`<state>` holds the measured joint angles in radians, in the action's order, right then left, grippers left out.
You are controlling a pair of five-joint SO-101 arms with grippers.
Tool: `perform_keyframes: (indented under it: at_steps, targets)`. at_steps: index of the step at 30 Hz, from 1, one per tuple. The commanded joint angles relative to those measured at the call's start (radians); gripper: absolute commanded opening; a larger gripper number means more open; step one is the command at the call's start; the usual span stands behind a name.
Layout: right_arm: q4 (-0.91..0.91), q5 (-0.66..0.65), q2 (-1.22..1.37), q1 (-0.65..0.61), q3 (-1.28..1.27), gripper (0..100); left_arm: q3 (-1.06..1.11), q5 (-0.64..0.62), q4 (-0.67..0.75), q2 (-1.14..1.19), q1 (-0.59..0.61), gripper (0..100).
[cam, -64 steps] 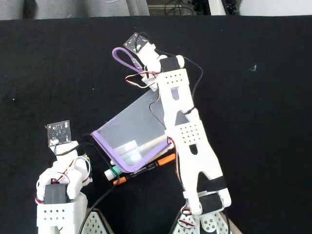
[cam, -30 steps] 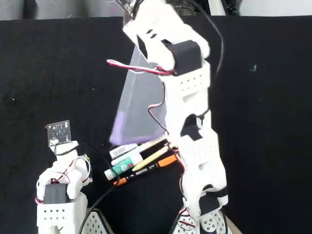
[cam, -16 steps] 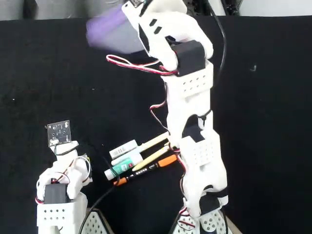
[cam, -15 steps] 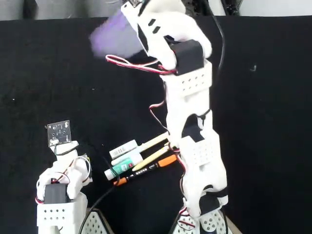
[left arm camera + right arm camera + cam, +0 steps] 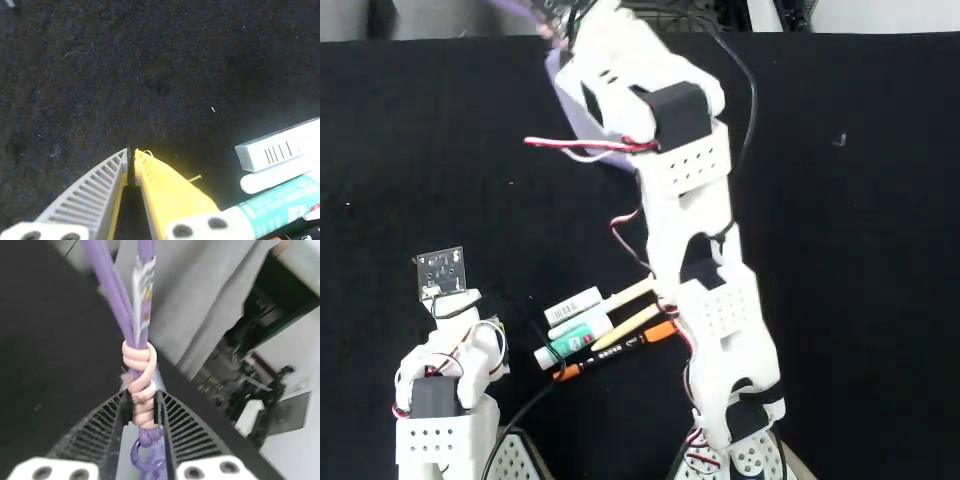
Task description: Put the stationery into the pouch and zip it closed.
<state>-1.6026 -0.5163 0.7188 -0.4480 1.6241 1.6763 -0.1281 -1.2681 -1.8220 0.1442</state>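
Note:
Several stationery items lie loose on the black table: a white barcoded stick point(image 5: 572, 303), a green-and-white tube point(image 5: 570, 344), pale pencils point(image 5: 632, 322) and an orange pen point(image 5: 655, 331). My right gripper point(image 5: 141, 399) is raised high at the table's far side, shut on the pouch's purple strap point(image 5: 131, 310) at its pink knot point(image 5: 139, 367). The translucent purple pouch point(image 5: 563, 95) hangs in the air beside that arm, away from the stationery. My left gripper point(image 5: 131, 155) is shut and holds nothing, low over the cloth just left of the white stick point(image 5: 280, 147) and the tube point(image 5: 282, 207).
The black cloth point(image 5: 840, 250) covers the whole table. The right arm point(image 5: 705, 260) stands tall over the table's middle, its base next to the stationery. The left arm point(image 5: 440, 385) is folded at the near left. Cables and equipment lie beyond the far edge.
The right arm lifted the pouch off the table by its strap and swung it up and back. The stationery stayed behind on the cloth. The left arm has not moved.

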Motion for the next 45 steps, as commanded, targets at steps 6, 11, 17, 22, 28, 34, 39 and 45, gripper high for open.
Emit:
perform_keyframes:
  at_steps: [6,11,17,22,28,34,39,45]
  targets:
    - [-0.163,0.008,-0.005,-0.115,0.038,1.1,0.024,-0.006,-0.003,0.003,0.005,3]
    - [-0.161,0.008,-0.013,-0.14,0.047,1.1,0.024,-0.006,-0.003,0.003,0.005,3]
    - [-0.163,0.008,-0.013,-0.18,0.047,1.1,0.024,-0.006,-0.003,0.003,0.005,3]
    - [-0.163,0.008,-0.013,-0.258,0.047,1.1,0.024,-0.006,-0.003,0.003,0.005,3]
    - [-0.163,0.008,-0.004,-0.348,0.035,1.1,0.024,-0.006,-0.003,0.003,0.005,3]
    - [-0.163,0.0,-0.005,-0.404,0.035,1.1,0.024,-0.006,-0.003,0.003,0.005,3]
    - [-0.089,0.0,-0.01,-0.422,0.035,1.1,0.024,-0.006,-0.003,0.003,0.005,3]
    - [0.011,0.006,-0.056,-0.381,0.045,1.1,0.024,-0.006,-0.003,0.003,0.005,3]
